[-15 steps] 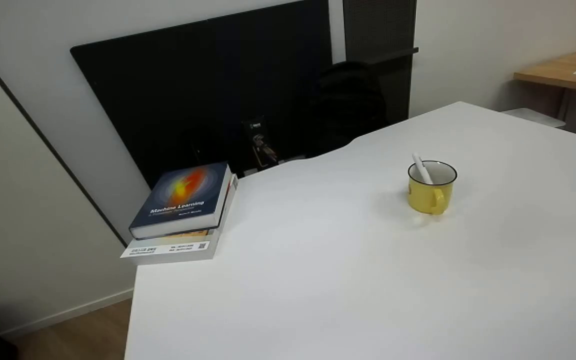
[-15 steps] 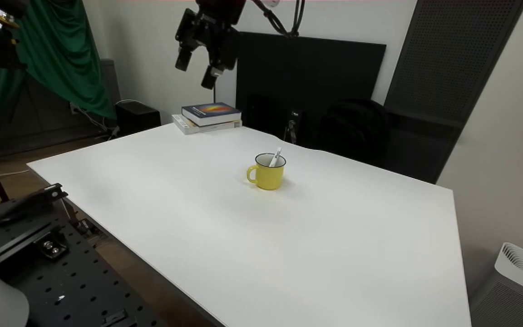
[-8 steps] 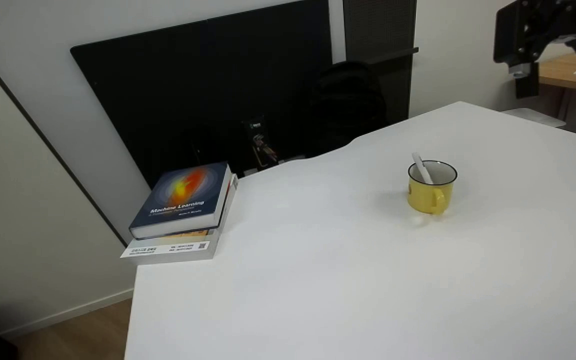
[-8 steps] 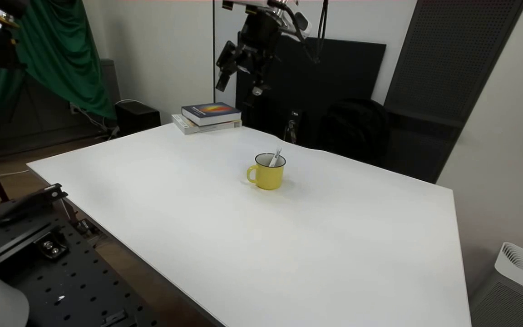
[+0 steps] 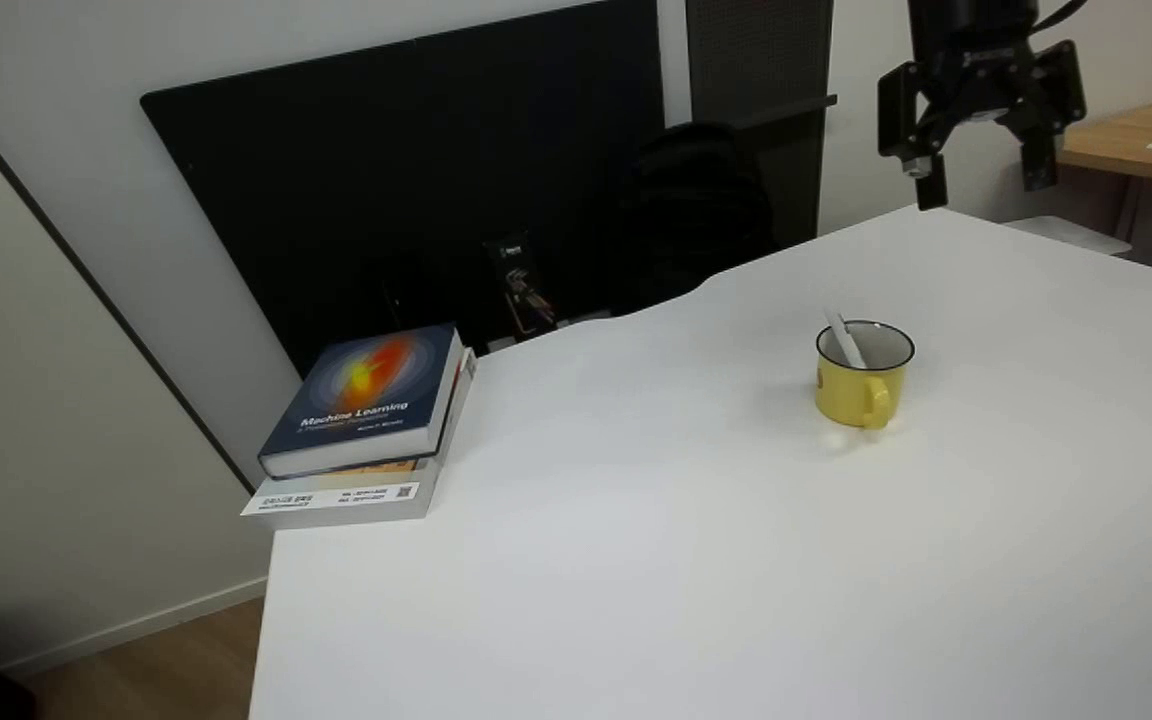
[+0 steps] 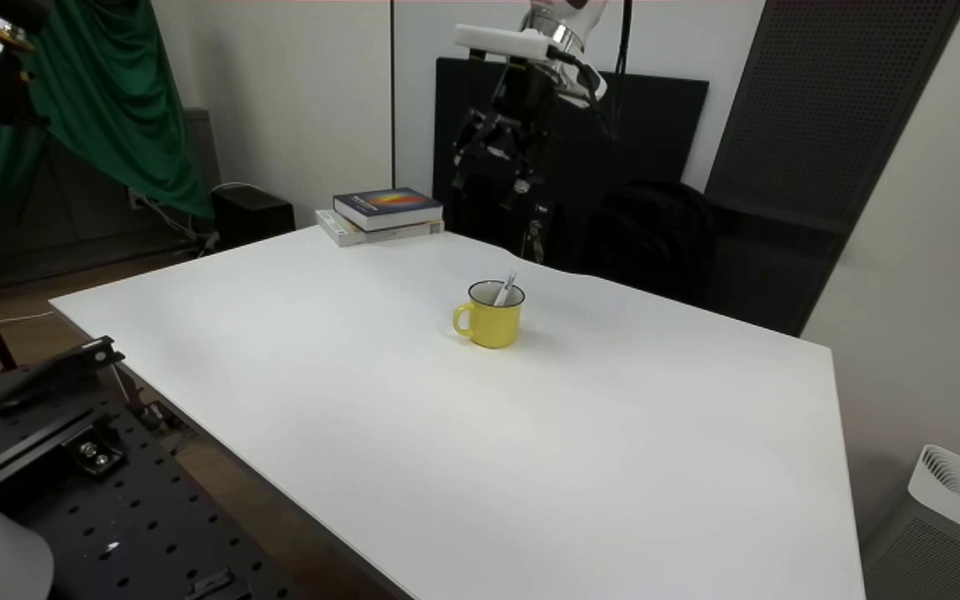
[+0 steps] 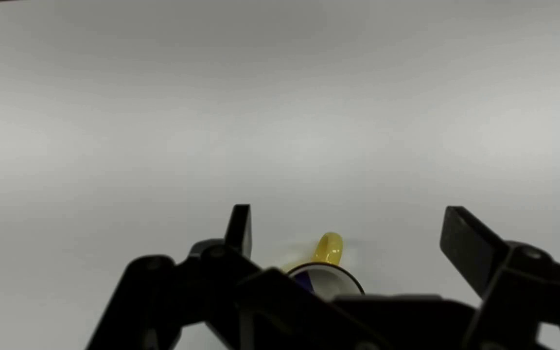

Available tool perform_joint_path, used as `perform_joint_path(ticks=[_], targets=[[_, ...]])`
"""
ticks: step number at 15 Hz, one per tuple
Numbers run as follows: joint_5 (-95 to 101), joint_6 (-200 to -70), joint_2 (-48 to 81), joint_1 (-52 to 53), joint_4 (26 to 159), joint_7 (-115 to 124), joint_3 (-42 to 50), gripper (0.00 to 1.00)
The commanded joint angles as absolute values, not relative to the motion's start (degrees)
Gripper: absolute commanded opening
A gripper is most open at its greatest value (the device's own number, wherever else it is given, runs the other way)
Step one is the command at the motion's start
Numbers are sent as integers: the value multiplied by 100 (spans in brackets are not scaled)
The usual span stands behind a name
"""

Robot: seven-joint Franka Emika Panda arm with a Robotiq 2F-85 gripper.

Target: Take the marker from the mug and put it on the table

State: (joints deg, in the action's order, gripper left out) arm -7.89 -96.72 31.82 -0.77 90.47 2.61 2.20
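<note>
Marker [image 5: 845,338]: leans inside the mug [image 5: 848,395], white end poking out.
Jaws: mine stand spread, gripping nothing, higher than the mug and apart from it.
Mug: descending off-centre, I could strike it and tip it; lifting at a slant, I might drag it along.
Desk [image 5: 636,560]: letting go too high beside the mug could send the marker rolling.

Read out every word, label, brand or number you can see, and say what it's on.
"Machine Learning": title on the top book.
Smaller cover lines beneath it: too blurred to read.
Lower book: print too small to read, beside a square code.
Dark package in the background: print too small.
Mug: mark on its side, too small to make out.
</note>
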Motion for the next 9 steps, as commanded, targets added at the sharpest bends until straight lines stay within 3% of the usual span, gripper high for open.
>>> perform_joint_path(ticks=[1,9], targets=[[-760,-9661,3345,-127,8813,311,167,100],[-755,-9612,3594,-131,8462,358,178,100]])
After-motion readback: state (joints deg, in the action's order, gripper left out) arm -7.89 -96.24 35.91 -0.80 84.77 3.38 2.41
